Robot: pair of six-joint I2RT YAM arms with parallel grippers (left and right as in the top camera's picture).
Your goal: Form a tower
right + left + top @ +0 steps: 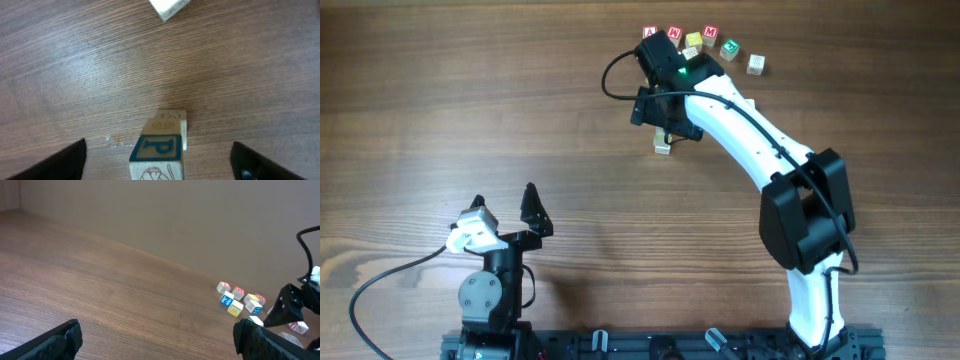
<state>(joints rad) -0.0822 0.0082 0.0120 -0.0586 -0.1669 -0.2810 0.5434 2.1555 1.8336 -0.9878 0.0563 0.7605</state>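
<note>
Tower (156, 148) stands upright on table (470, 100), centred betw. R gripper (158, 155) jaws, touching neither. R jaws spread wide, one each side. Blue P face toward wrist cam. L gripper (507, 205) jaws spread, empty, well apart from tower.
</note>
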